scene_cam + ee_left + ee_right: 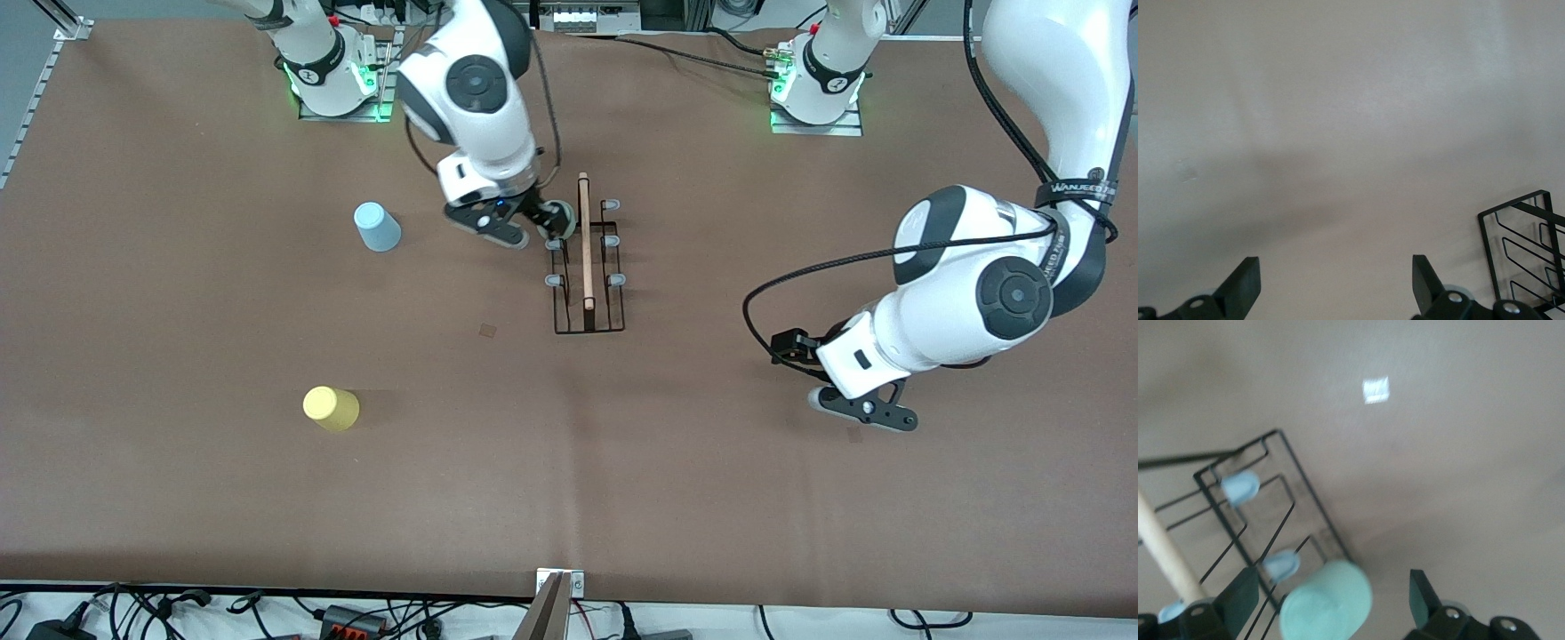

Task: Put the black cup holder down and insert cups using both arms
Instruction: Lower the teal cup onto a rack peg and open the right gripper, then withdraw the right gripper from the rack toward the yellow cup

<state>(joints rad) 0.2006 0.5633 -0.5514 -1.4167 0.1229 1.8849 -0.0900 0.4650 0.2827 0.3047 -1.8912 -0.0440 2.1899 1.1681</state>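
The black cup holder (588, 293) stands mid-table with its wooden rod handle (585, 244) on top. It also shows in the right wrist view (1238, 520), and one corner shows in the left wrist view (1521, 240). The mint green cup (561, 216) sits over the holder's peg nearest the robots' bases, on the right arm's side. My right gripper (539, 222) is open above this cup (1328, 603), its fingers (1241, 590) apart from it. The light blue cup (378, 227) and the yellow cup (331, 409) lie toward the right arm's end. My left gripper (852, 404) is open and empty over bare table (1336, 267).
Grey-tipped pegs (1241, 487) stand free on the holder. A small tape mark (487, 330) lies on the brown table between the holder and the yellow cup. Cables run along the table's edge nearest the front camera.
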